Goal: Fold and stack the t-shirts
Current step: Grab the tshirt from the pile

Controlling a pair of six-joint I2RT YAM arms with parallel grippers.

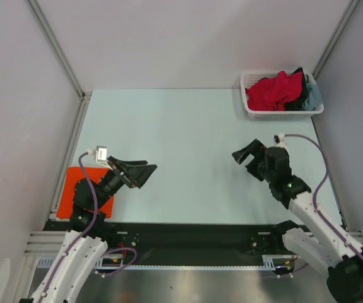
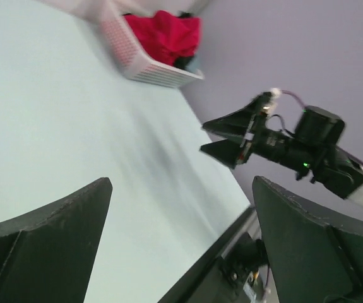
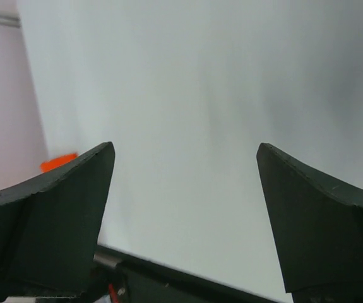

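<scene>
Left end effector (image 1: pixel 146 175) wide, right end effector (image 1: pixel 247 154) wide, both empty, red shirt (image 1: pixel 274 91) in basket (image 1: pixel 276 114) upper right, orange shirt (image 1: pixel 71 177) lower left

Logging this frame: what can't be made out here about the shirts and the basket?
- Orange t-shirt: in the top view the left arm covers much of it, so folded or not is unclear. The right wrist view shows only a sliver beside its own finger.
- Red t-shirt: bunched in the basket, shape unreadable.
- Dark cloth beside it: too small to identify.
- Left wrist view: basket blurred, cut by the top edge.
</scene>
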